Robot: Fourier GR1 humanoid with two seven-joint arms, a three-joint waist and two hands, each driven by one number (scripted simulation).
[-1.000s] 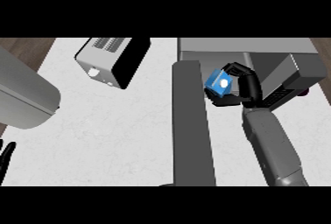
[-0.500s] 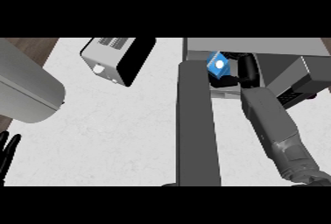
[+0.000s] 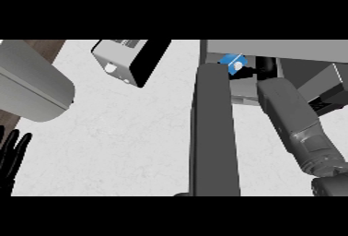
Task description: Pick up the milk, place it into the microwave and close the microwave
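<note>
Right hand (image 3: 263, 69) is deep inside the microwave (image 3: 299, 50), and only a dark bit of it shows past the grey forearm, so whether it's gripping or open is honestly impossible to tell. Sitting right next to it is the milk (image 3: 232, 62), a little blue carton with a white patch, just inside the microwave's opening and partly hidden behind the top end of the door (image 3: 214, 133). That door is swung wide open and seen edge-on, a long dark grey slab running down the middle of the view.

Left hand (image 3: 12, 154) is parked at the lower left edge, fingers straight and pointing up, holding nothing. Further up on the white surface (image 3: 129, 138) there's a toaster (image 3: 125, 60) near the back, well apart from the microwave.
</note>
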